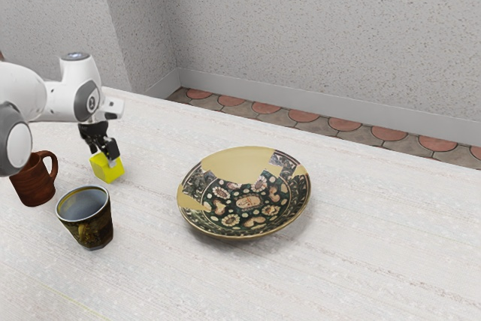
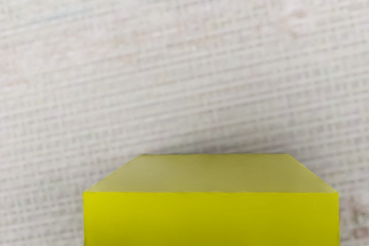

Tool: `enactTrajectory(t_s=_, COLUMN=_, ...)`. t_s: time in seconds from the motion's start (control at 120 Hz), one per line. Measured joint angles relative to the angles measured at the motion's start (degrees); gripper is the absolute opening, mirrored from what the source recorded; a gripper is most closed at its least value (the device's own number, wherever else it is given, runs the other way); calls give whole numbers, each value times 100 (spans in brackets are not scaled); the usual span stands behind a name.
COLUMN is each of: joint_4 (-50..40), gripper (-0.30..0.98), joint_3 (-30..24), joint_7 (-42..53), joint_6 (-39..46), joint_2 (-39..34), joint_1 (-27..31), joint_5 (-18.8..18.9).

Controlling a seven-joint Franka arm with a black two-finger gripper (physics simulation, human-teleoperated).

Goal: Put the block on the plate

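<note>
My black gripper (image 1: 106,157) is down at the yellow block (image 1: 107,171) at the exterior view's left, overlapping the block's upper part. How it stands around the block is not clear. In the wrist view the block (image 2: 211,220) lies large at the lower edge, with its top and one side face showing. The patterned plate (image 1: 248,201), dark and floral with plain tan patches, rests on the table well toward the exterior view's right from the block.
A reddish-brown mug (image 1: 32,183) stands beside the block, toward the exterior view's left. Nearer the exterior camera is a dark, gold-toned cup (image 1: 90,231). The pale table (image 1: 346,261) extends around the plate, with a tiled floor past its far edge.
</note>
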Motion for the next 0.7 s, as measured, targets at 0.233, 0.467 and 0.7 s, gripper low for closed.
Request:
enactTrajectory(t_s=0.233, joint_4=18, gripper=69, joint_3=3, joint_7=292, joint_6=4, joint_2=141, joint_1=2, joint_5=-106)
enactTrajectory(t_s=0.467, joint_4=38, gripper=66, joint_3=-2, joint_7=488, joint_6=74, joint_2=198, joint_1=-4, joint_5=-144)
enactTrajectory(t_s=0.7, joint_4=57, gripper=50, joint_3=-2, joint_7=622, joint_6=146, joint_2=197, joint_1=-7, joint_5=-148)
